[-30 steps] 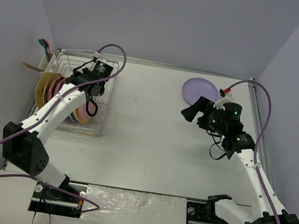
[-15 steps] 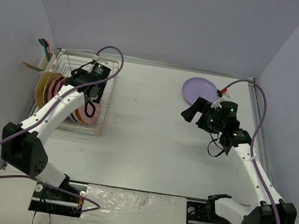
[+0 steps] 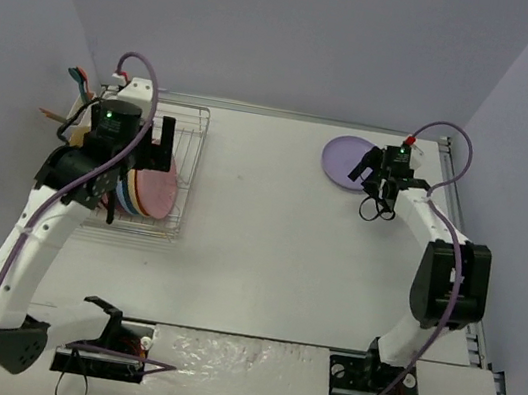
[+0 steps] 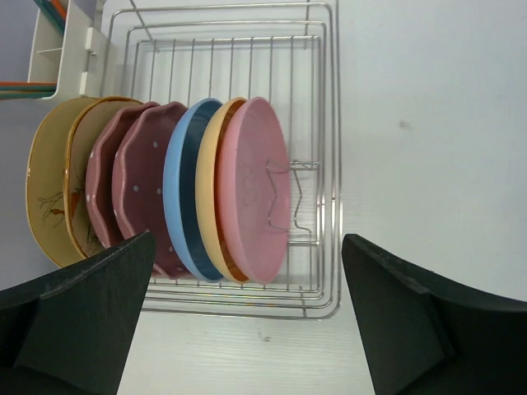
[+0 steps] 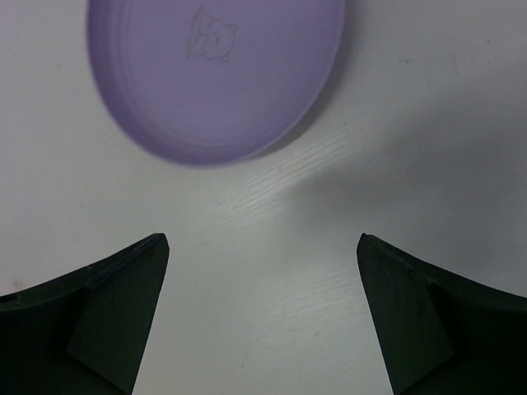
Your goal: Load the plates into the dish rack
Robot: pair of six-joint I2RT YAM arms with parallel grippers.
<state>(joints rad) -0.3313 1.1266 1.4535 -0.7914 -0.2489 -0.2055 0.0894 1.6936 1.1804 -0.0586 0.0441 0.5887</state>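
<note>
The silver wire dish rack (image 3: 190, 124) (image 4: 239, 49) stands at the left. Several plates stand upright in it: tan floral (image 4: 49, 189), dark pink speckled (image 4: 136, 181), blue (image 4: 183, 189), yellow (image 4: 209, 189) and, at the right end, light pink (image 4: 255, 189) (image 3: 156, 190). My left gripper (image 3: 137, 168) (image 4: 247, 247) hangs open above the rack's near side and touches nothing. A lilac plate (image 3: 347, 158) (image 5: 218, 74) lies flat at the back right. My right gripper (image 3: 369, 173) (image 5: 263, 247) is open just short of the lilac plate's near rim, above bare table.
A white utensil caddy (image 3: 79, 104) (image 4: 62, 49) with coloured utensils hangs on the rack's far left corner. Side walls close in the table on the left and right. A metal rail (image 3: 455, 204) runs along the right edge.
My left gripper has opened, let go of the light pink plate in the rack and lifted back. My right arm has reached out toward the lilac plate at the back.
</note>
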